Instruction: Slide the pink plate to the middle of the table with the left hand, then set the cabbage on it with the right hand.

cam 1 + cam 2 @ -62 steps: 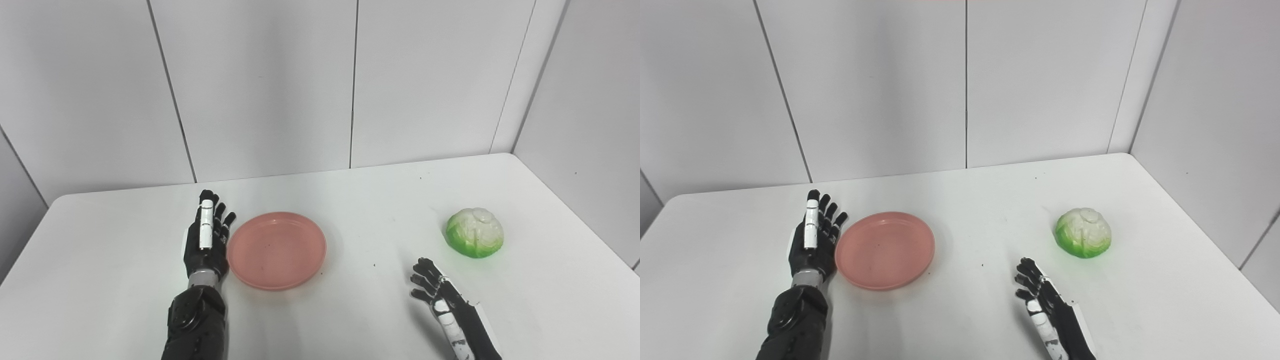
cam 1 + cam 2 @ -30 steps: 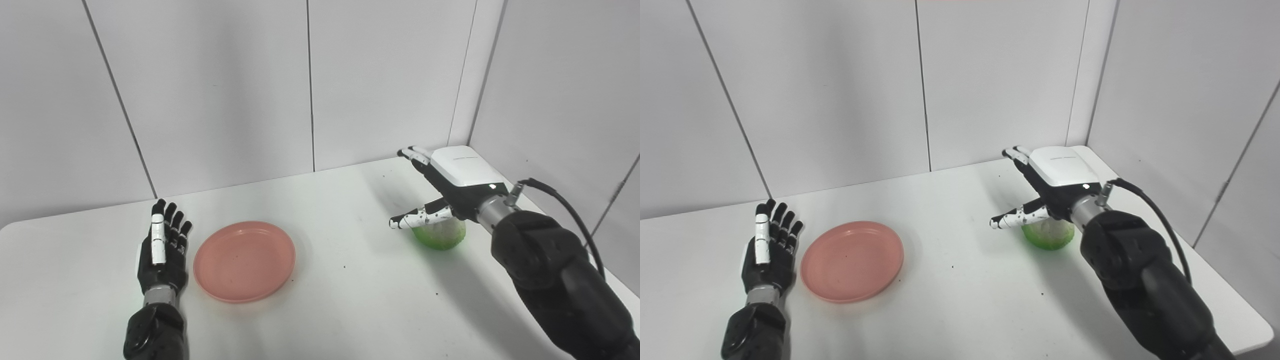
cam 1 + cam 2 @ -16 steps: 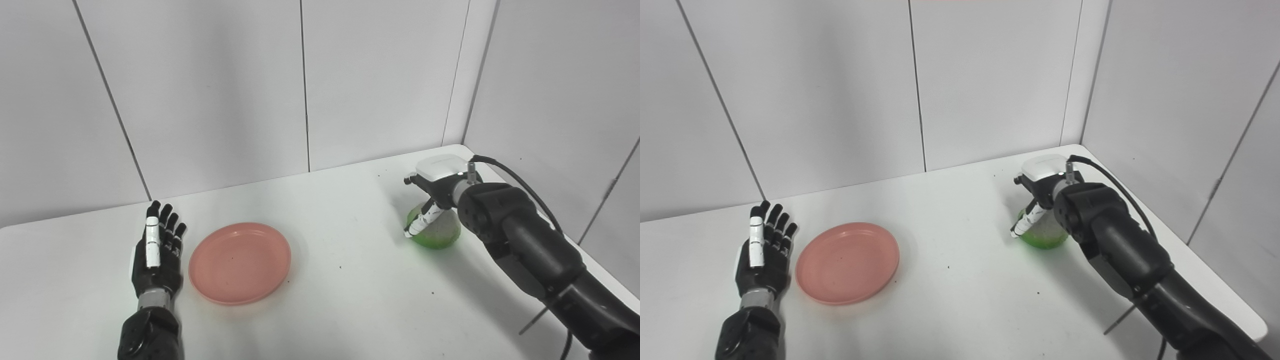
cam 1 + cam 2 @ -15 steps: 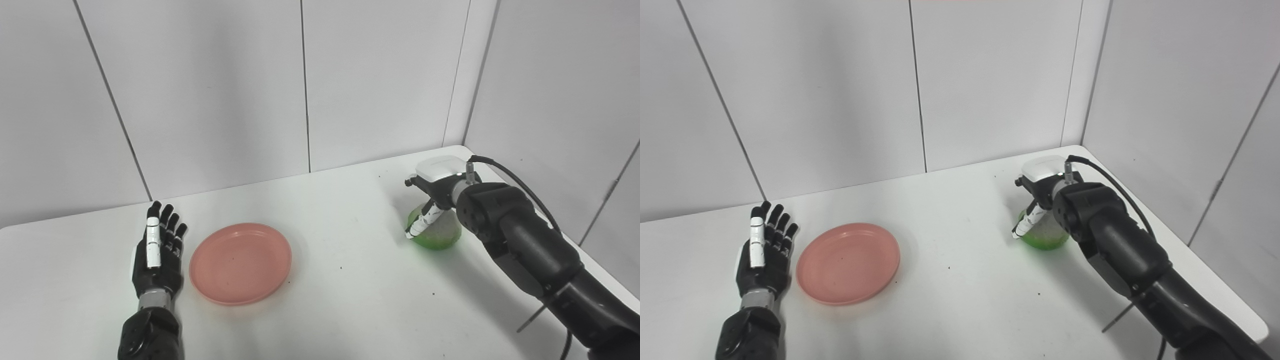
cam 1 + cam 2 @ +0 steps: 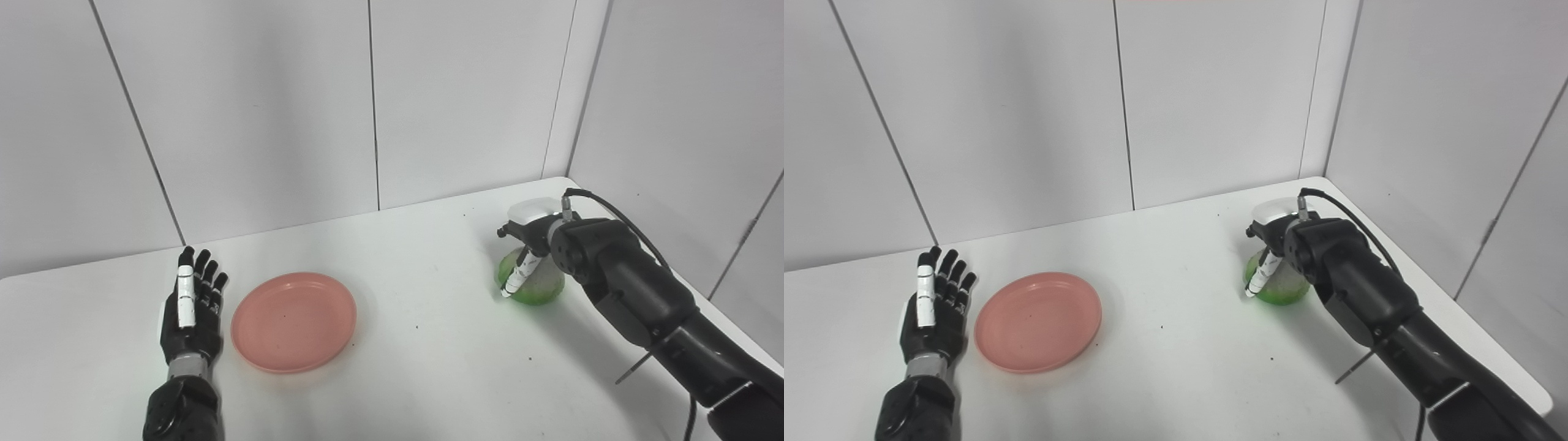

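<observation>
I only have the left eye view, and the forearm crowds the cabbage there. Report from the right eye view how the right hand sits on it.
Observer: The right hand caps the cabbage from above, thumb down its left face. The far fingers are hidden.
Operator: Give me the table's near right corner.
Observer: The table corner shows here, right of the forearm.
Operator: Check the left hand.
Observer: The left hand is flat and open beside the pink plate, with a sliver of table between them.
</observation>
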Robot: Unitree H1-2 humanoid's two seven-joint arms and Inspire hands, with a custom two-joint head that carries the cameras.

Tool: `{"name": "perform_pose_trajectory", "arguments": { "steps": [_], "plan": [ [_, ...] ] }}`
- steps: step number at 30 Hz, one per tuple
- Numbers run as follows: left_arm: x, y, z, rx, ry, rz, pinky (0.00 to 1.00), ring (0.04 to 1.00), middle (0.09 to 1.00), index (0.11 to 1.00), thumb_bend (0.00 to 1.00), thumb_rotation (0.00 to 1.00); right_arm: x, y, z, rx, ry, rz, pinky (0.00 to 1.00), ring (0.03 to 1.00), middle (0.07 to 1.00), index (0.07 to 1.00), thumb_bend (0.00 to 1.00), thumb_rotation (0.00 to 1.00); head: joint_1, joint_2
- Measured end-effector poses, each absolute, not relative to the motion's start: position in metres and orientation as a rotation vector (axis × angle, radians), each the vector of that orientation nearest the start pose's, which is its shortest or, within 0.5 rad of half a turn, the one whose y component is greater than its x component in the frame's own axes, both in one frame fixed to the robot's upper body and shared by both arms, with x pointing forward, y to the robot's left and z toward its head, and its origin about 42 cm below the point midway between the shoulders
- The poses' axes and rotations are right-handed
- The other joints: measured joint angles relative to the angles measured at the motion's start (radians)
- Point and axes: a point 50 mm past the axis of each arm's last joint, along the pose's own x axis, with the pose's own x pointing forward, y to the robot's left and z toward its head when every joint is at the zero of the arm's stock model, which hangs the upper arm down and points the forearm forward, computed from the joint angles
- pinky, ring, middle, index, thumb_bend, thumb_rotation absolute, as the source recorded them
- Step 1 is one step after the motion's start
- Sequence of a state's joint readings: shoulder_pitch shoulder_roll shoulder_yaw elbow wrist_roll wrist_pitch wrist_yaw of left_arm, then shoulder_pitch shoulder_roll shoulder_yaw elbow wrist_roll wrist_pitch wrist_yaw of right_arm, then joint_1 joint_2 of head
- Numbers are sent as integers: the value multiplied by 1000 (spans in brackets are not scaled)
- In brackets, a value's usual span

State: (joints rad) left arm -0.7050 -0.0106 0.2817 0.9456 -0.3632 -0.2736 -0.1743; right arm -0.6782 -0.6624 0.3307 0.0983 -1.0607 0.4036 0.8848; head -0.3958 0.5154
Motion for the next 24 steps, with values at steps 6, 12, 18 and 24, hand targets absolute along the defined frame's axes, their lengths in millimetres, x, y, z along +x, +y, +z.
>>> {"name": "perform_pose_trajectory", "arguments": {
  "steps": [6, 12, 18, 24],
  "plan": [
    [480, 190, 119, -470, -44, -28, 959, 980, 955, 962, 667, 704, 447, -330, 296, -1655, 476, 263, 664, 888, 965, 884, 1000, 485, 0, 3],
    [479, 191, 119, -471, -45, -28, 985, 987, 962, 960, 665, 692, 447, -329, 297, -1663, 505, 287, 623, 844, 925, 865, 1000, 488, -3, 5],
    [479, 191, 119, -471, -45, -30, 946, 973, 951, 952, 681, 679, 448, -331, 294, -1669, 522, 283, 611, 843, 931, 869, 1000, 463, 0, 9],
    [478, 192, 118, -472, -45, -31, 960, 981, 957, 954, 676, 686, 451, -341, 285, -1662, 573, 268, 602, 865, 954, 878, 1000, 477, 3, 18]
  ]
}}
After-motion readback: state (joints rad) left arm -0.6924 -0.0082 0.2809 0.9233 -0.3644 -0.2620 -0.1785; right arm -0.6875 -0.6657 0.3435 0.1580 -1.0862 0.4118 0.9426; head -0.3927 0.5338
